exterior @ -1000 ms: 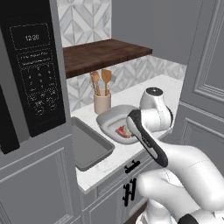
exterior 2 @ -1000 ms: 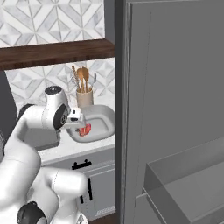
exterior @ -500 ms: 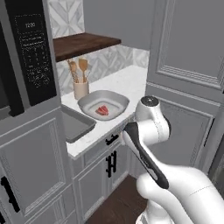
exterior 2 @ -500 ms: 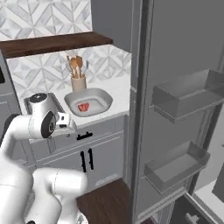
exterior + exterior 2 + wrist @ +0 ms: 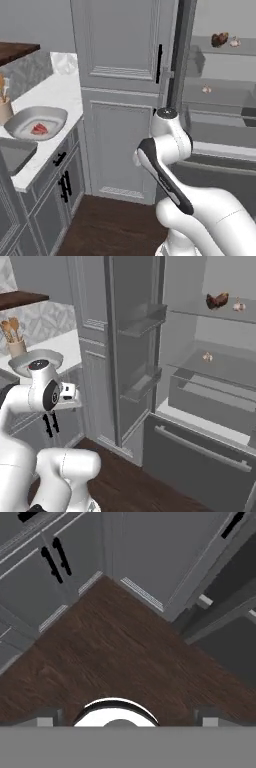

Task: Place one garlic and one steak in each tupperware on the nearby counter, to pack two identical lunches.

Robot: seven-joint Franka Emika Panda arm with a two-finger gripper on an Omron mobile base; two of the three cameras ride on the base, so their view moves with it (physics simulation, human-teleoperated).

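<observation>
The rounded-square tupperware [image 5: 20,121] sits on the white counter [image 5: 57,92] at the left and holds the bright red steak [image 5: 39,129]. A corner of the rectangular tray [image 5: 11,152] shows beside it. In the open fridge at the right, the darker steak [image 5: 216,301] and one garlic [image 5: 239,306] lie on the upper shelf. The other garlic [image 5: 207,357] lies one shelf lower. My gripper [image 5: 128,719] is open and holds nothing. It points down at the wooden floor, away from both the counter and the shelves.
A beige utensil cup [image 5: 15,346] stands at the back of the counter. The fridge door [image 5: 132,351] stands open with bins on its inner side, between the counter and the shelves. A tall grey cabinet [image 5: 125,95] is straight ahead. The dark wooden floor [image 5: 115,647] lies below.
The whole view has swung right as the base moved: the counter slid to the left edge and the open fridge came into view. The red steak stays in the dish.
</observation>
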